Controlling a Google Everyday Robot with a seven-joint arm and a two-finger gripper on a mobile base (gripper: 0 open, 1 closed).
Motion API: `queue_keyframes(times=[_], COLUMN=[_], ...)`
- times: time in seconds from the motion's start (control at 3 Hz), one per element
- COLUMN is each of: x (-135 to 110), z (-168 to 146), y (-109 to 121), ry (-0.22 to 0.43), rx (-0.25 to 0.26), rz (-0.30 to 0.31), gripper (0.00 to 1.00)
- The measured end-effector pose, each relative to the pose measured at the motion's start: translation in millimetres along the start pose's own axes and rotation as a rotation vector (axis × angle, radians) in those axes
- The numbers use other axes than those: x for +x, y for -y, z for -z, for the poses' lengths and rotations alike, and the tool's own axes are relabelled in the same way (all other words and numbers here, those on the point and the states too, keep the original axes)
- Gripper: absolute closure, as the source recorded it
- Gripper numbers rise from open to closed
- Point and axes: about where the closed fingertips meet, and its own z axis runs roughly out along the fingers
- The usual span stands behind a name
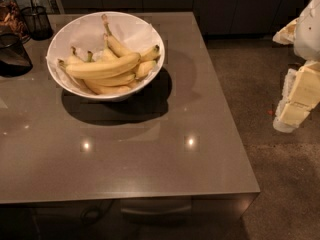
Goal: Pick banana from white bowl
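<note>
The white bowl (150, 36) stands on the far left part of the grey table (165, 159) and holds several yellow bananas. The banana (102, 66), the longest and thickest, lies across the top of the pile, gently curved, with its dark stem tip at the left. The gripper (290, 116) hangs at the end of the cream-white arm (306, 86) at the right edge of the view, off the table's right side and over the floor. It is far from the bowl and holds nothing that I can see.
A dark wire-mesh cup (37, 21) and a glass jar (10, 14) stand at the table's far left corner. A dark rounded object (12, 54) sits left of the bowl. Dark cabinets (225, 4) run along the back. Speckled floor (280, 184) lies to the right.
</note>
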Motion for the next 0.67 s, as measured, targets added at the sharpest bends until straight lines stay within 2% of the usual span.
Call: queue_keyframes(times=[0.33,0.67], x=[-31.2,-64.9], z=[7.2,9.6], y=[8.7,14.5], ry=[0.034,0.036], rx=[-0.014,-0.028], rz=[0.024,0.073], gripper=[0.0,0.0])
